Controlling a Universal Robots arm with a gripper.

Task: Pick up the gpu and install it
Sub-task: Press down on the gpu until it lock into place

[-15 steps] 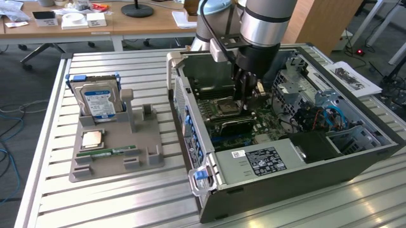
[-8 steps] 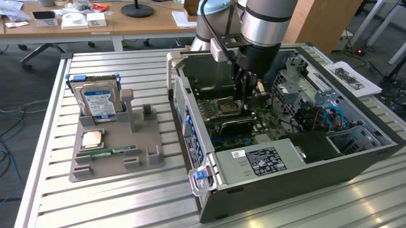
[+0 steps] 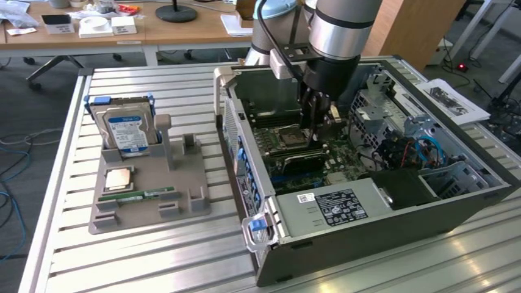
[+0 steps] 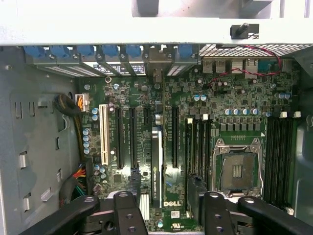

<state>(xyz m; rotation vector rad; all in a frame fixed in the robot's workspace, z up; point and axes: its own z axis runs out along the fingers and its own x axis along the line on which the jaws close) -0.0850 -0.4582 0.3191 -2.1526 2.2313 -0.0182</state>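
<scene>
I have the gripper (image 3: 319, 129) down inside the open computer case (image 3: 456, 201), hanging over the motherboard (image 4: 195, 112) with its fingers (image 4: 128, 215) apart and nothing between them. In the wrist view the gpu (image 4: 156, 164) stands on edge in 1 of the long black slots near the middle of the motherboard, its dark face upright and its bracket end toward the row of blue clips (image 4: 78, 50) along the case's rear edge; the fingers sit just clear of its near end, one on each side. The bare CPU socket (image 4: 238, 169) lies close beside it, with the black memory slots (image 4: 198, 142) between them, so room there is tight. Outside the case, toward the exterior view's left, the grey parts holder (image 3: 146, 195) sits on the slatted table (image 3: 163, 268), carrying the hard drive (image 3: 129, 129) upright at its far edge and a RAM stick (image 3: 136, 196) flat near its front edge. The table's near corner has open room.
</scene>
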